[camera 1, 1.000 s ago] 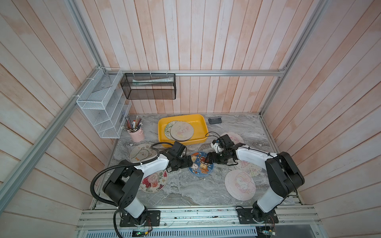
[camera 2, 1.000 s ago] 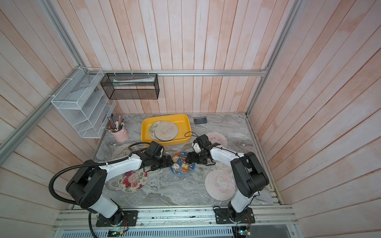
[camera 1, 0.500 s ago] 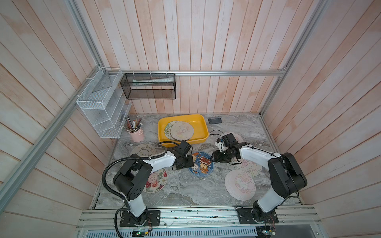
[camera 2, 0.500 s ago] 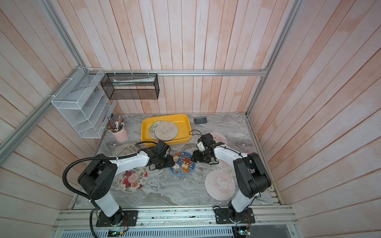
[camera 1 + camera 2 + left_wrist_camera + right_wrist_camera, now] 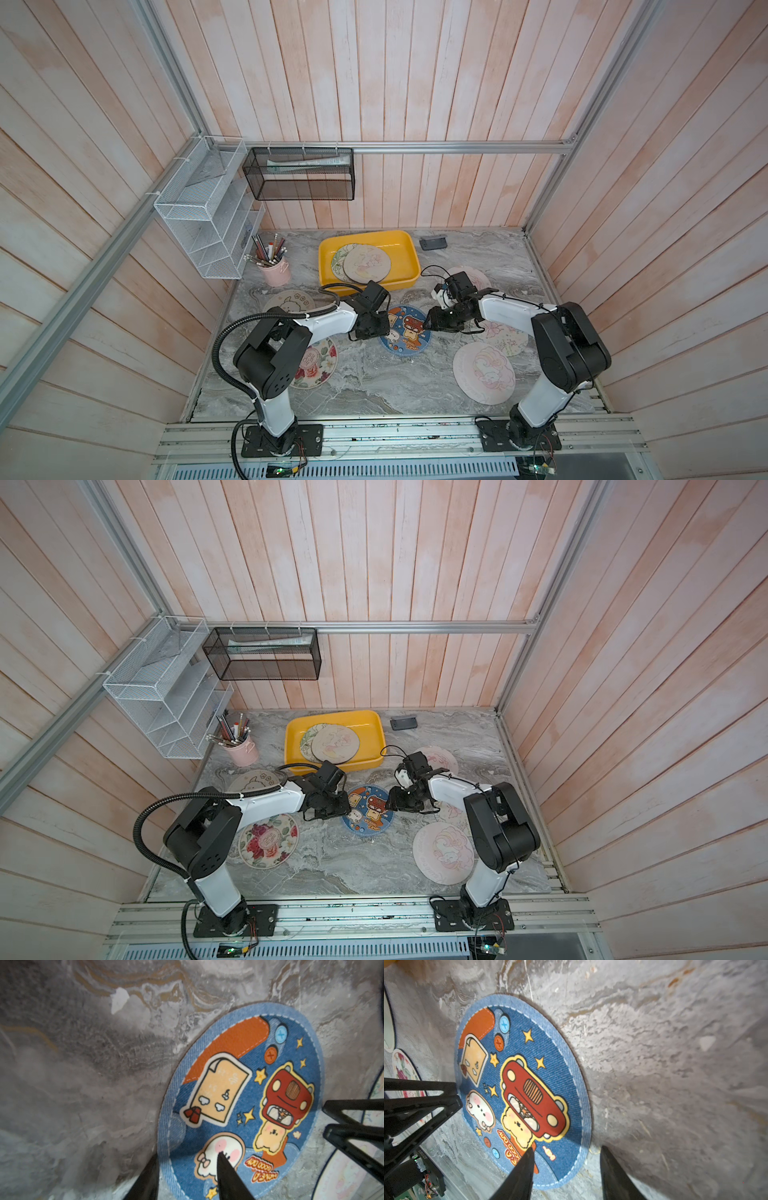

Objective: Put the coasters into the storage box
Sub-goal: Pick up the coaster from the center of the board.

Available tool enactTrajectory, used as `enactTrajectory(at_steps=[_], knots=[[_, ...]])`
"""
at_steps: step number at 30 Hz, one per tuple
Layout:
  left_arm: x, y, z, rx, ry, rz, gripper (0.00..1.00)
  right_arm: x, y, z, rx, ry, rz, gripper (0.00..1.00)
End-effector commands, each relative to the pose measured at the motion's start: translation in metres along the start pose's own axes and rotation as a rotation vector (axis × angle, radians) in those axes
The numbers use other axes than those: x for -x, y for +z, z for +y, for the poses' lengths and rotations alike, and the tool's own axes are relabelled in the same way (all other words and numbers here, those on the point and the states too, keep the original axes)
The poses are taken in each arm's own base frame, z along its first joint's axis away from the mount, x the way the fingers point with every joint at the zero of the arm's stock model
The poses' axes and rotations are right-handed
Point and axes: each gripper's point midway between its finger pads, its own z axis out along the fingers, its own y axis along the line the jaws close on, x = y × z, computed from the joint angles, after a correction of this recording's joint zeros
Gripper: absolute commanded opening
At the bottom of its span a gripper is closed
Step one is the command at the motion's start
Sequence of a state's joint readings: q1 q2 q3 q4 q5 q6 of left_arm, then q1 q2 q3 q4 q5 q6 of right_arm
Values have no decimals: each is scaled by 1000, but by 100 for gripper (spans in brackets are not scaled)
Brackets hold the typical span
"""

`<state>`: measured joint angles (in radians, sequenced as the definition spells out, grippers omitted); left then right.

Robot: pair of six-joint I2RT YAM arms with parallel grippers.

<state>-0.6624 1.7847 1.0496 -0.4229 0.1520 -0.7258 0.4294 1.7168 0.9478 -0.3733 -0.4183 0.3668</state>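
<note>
Marble tabletop [image 5: 374, 382], blue coaster [image 5: 409, 334] lying flat, face up

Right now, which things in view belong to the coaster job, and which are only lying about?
Job: yellow box; two coasters inside it; blue coaster; floral coaster; unicorn coaster; cream coaster; pink coaster; pale coaster, partly hidden.

Lying about: pencil cup; black basket; white rack; small black device.
</note>
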Motion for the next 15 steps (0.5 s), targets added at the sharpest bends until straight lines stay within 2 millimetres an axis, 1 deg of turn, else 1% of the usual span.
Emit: enactTrajectory(at_steps=[1,10,15], knots=[[-5,7,-2,5,16,28,45,-10,9,-3,2,4,42,50],[-5,7,-2,4,14,30,45,-11,12,-2,4,2,49,39],[-6,8,-2,1,17,32,44,-11,13,-1,11,6,48,35]])
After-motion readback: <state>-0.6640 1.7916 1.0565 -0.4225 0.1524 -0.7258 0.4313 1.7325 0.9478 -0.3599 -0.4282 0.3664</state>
